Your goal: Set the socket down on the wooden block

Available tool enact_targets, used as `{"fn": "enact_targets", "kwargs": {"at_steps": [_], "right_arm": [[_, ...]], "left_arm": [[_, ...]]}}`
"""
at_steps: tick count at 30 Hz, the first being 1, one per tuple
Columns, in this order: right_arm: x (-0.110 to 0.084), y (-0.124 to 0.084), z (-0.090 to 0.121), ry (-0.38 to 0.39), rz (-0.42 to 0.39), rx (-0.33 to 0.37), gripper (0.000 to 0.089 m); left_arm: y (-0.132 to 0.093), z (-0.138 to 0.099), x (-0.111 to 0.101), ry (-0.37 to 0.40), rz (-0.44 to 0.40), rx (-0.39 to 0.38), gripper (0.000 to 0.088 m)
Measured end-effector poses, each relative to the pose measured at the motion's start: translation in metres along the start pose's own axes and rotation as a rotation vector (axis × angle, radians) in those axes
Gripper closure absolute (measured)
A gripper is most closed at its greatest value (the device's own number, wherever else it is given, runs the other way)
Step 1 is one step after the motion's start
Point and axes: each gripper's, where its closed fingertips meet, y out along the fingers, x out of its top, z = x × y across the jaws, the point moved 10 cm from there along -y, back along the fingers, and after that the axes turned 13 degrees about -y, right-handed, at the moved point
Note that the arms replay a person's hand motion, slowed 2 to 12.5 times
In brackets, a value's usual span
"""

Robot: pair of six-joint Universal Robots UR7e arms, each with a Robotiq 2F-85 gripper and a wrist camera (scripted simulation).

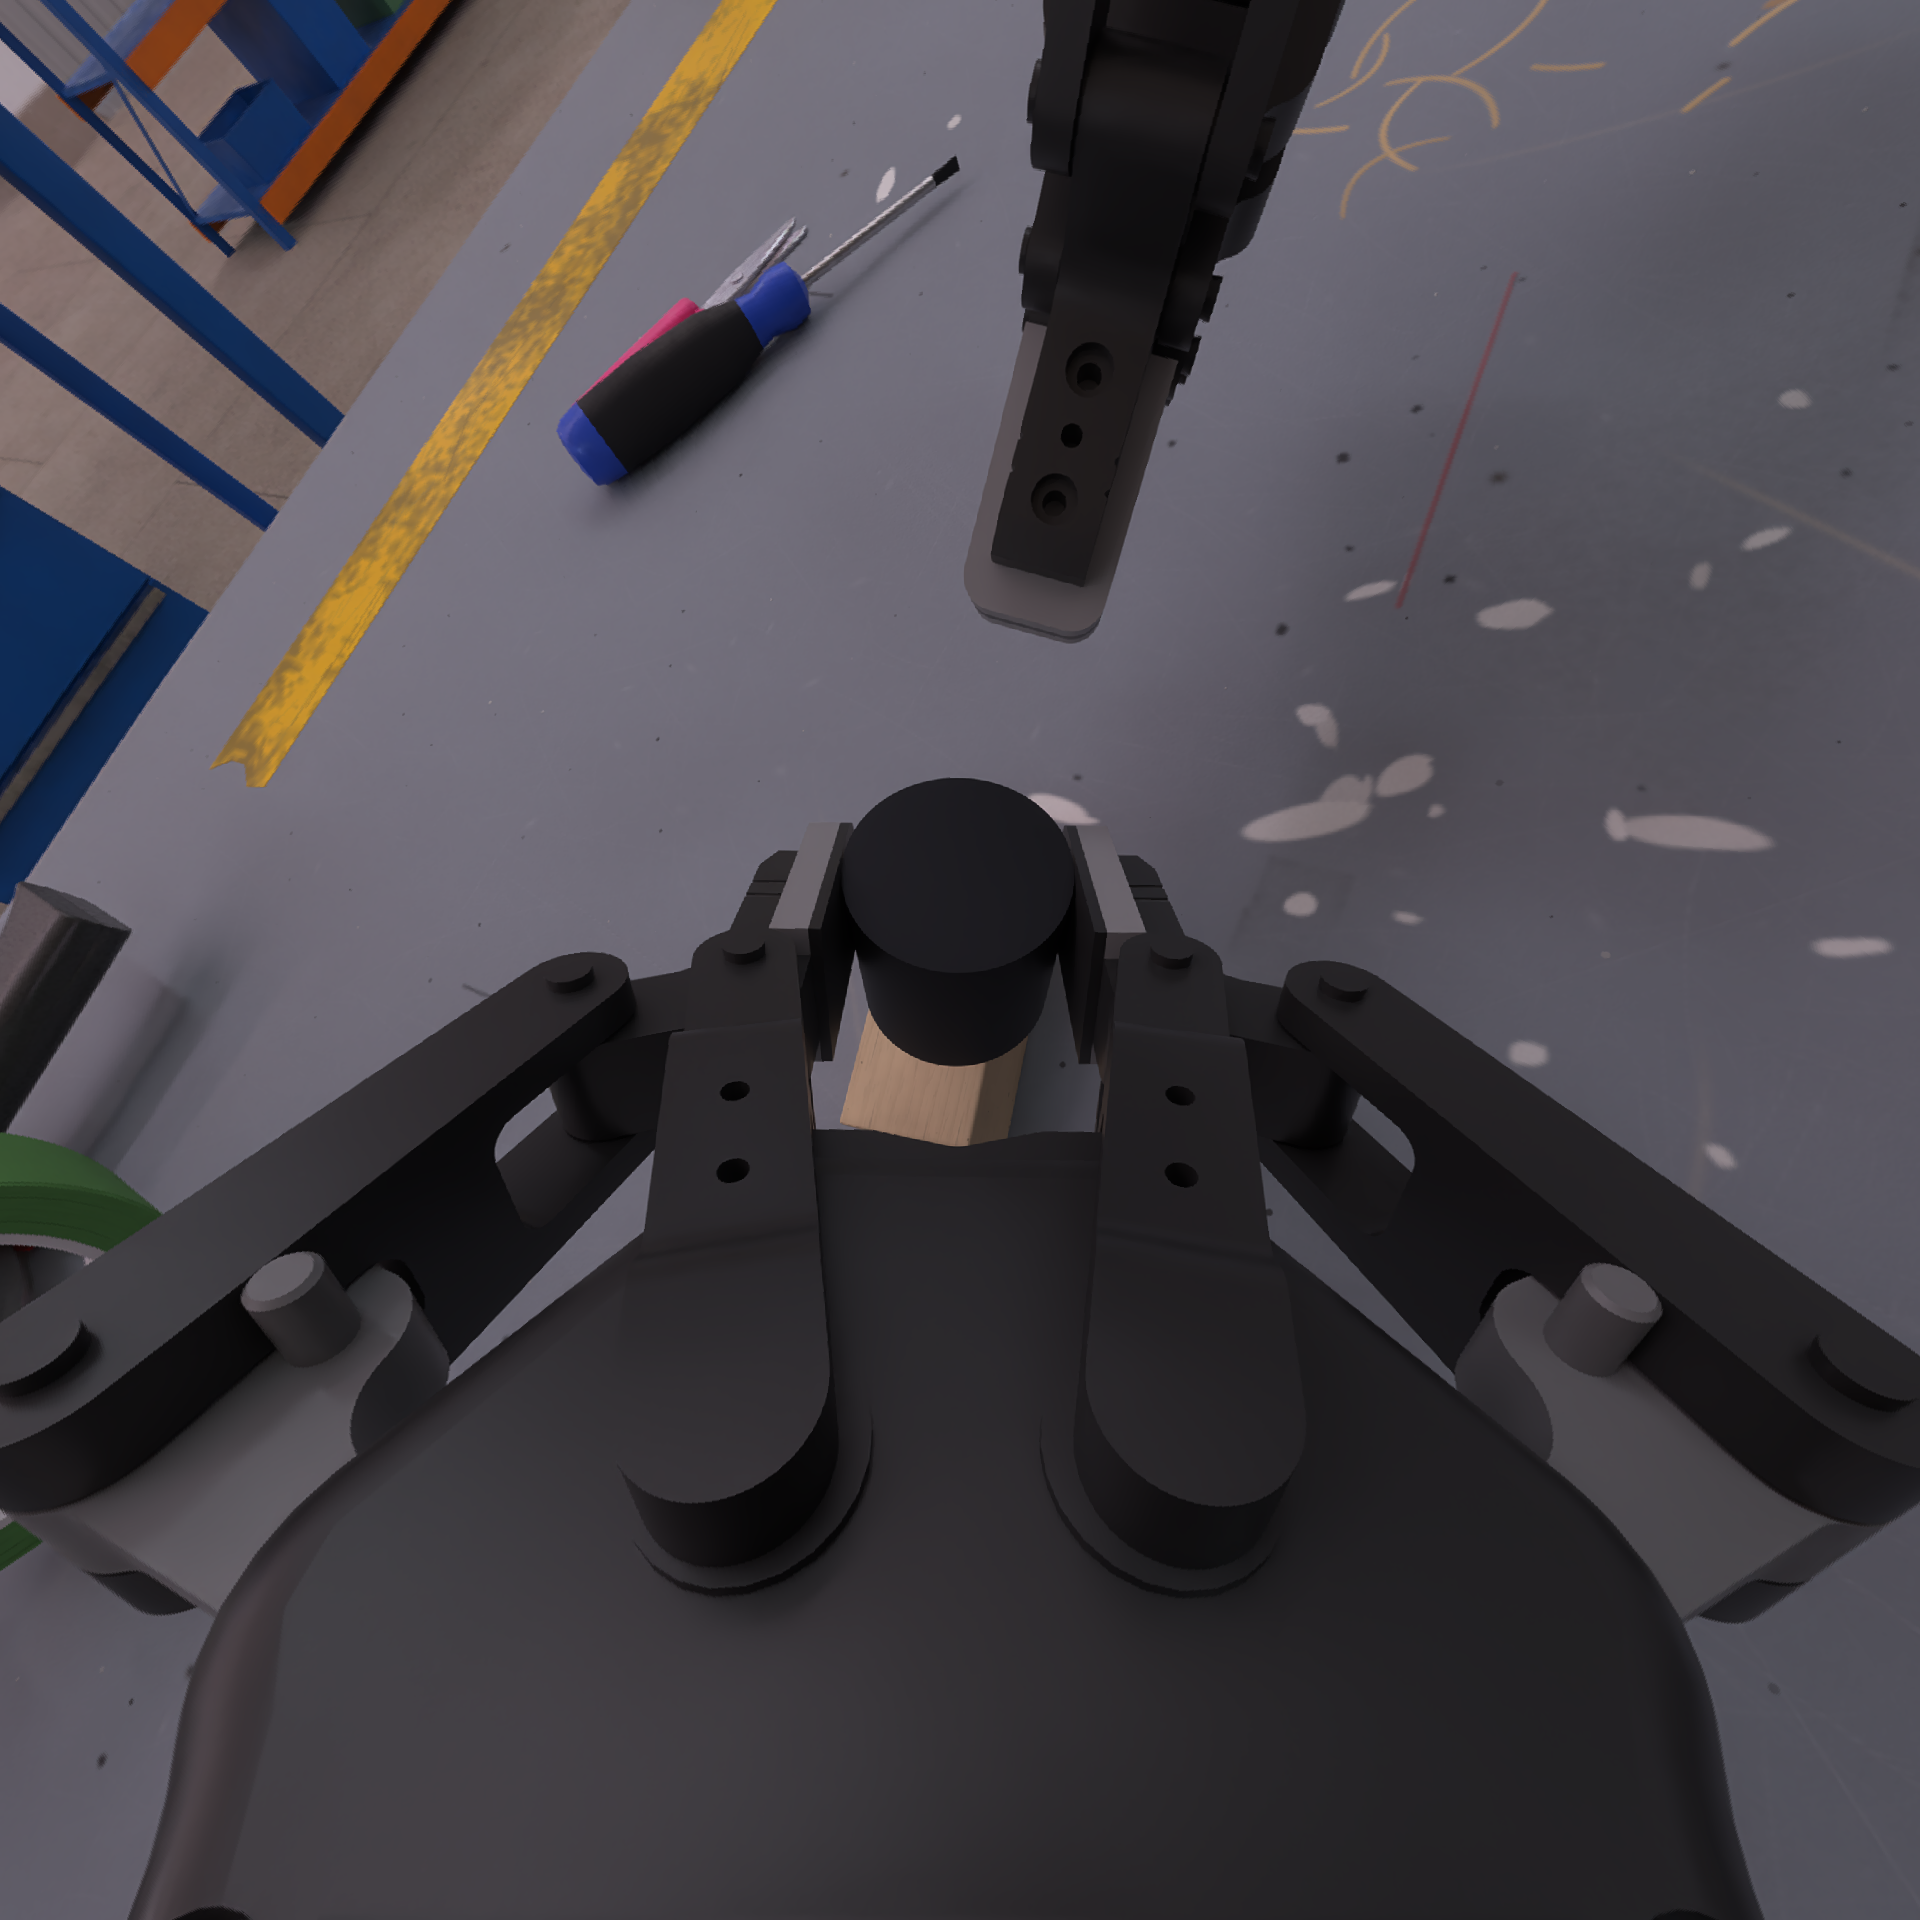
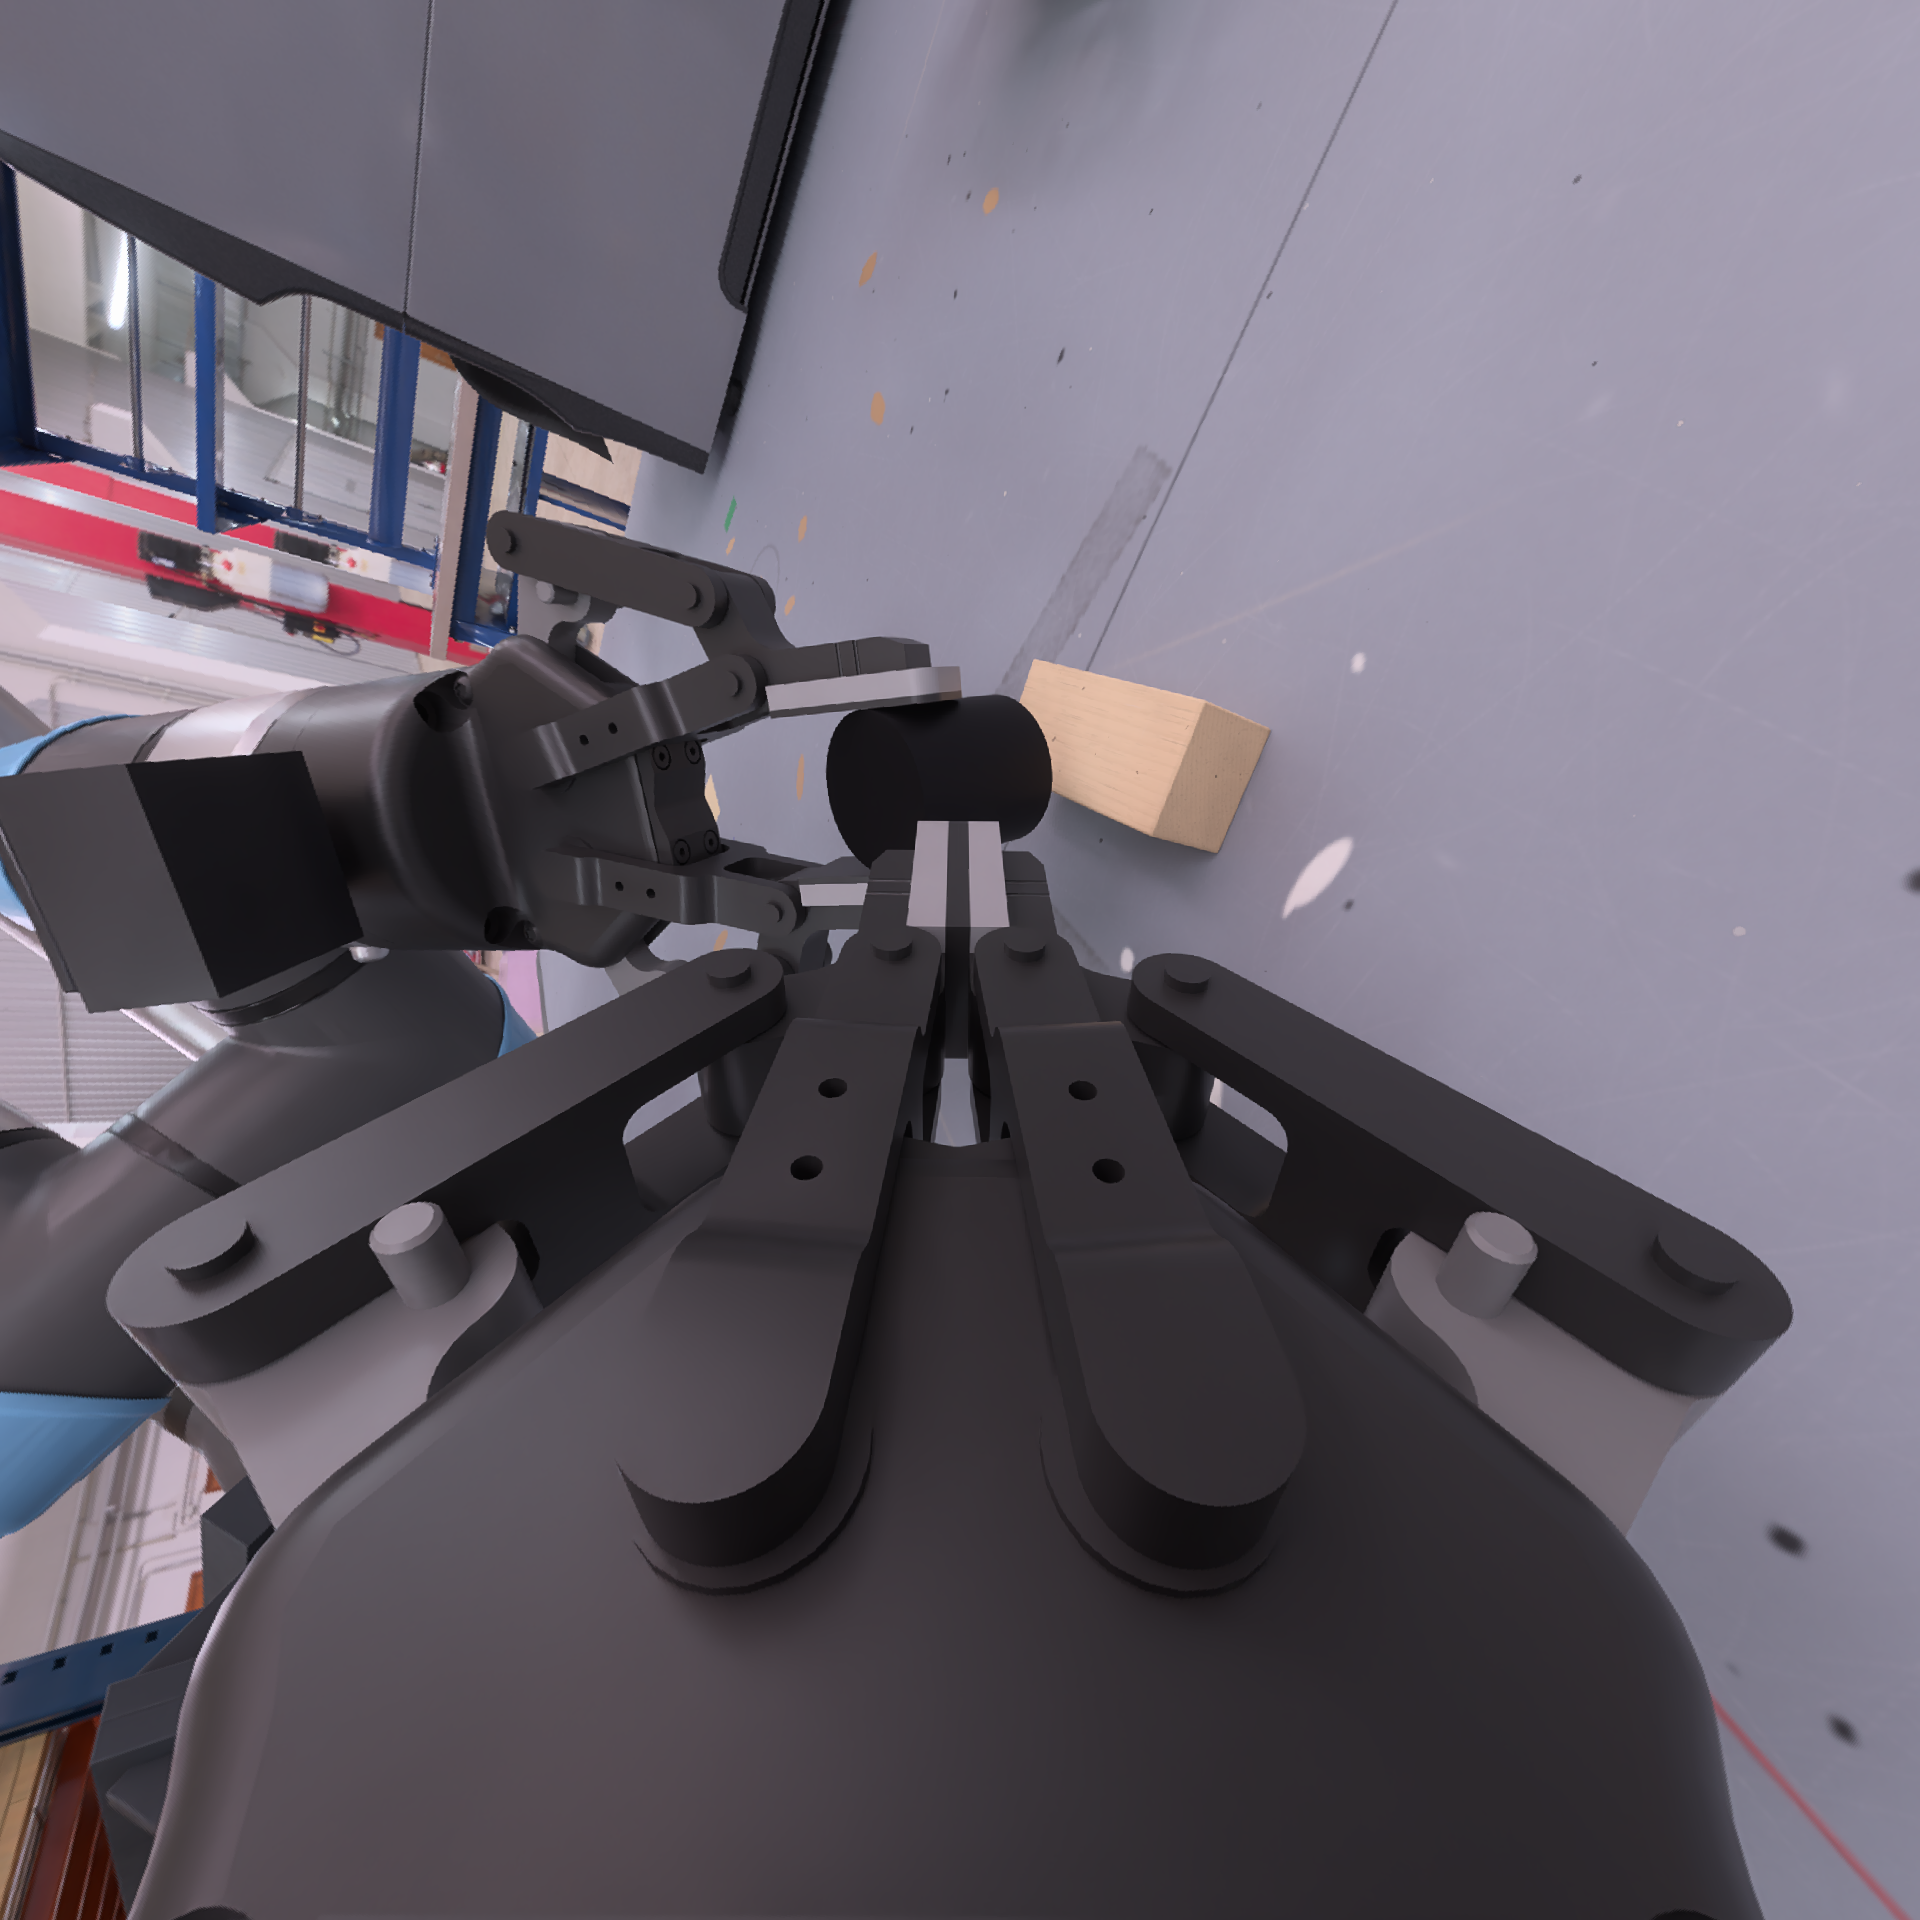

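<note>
My left gripper [image 1: 956, 878] is shut on the socket [image 1: 956, 925], a short black cylinder held upright between the pads. The light wooden block [image 1: 925, 1091] lies directly under the socket on the grey table, mostly hidden by it. In the right wrist view the socket [image 2: 935, 769] is above the block's [image 2: 1143, 758] top face, not yet down on it, with the left gripper [image 2: 899, 790] still around it. My right gripper [image 2: 954, 862] is shut and empty, its pads pressed together just beside the socket. It also shows in the left wrist view [image 1: 1039, 592], hanging beyond the socket.
A black and blue screwdriver [image 1: 686, 374] and pink-handled pliers [image 1: 748, 270] lie on the table beyond. A yellow tape strip [image 1: 499, 374] runs near the table's left edge. A green roll [image 1: 52, 1195] and a grey cylinder [image 1: 52, 977] stand at the left. Blue shelving [image 1: 208, 104] is past the edge.
</note>
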Motion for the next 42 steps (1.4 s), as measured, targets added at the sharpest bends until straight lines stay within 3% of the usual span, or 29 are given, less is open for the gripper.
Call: {"fn": "enact_targets", "kwargs": {"at_steps": [42], "right_arm": [[0.0020,0.0063,0.0068,-0.082,-0.011,-0.132,0.0893]], "left_arm": [[0.0010,-0.0025,-0.0010,0.030,0.017,0.092,0.0532]]}}
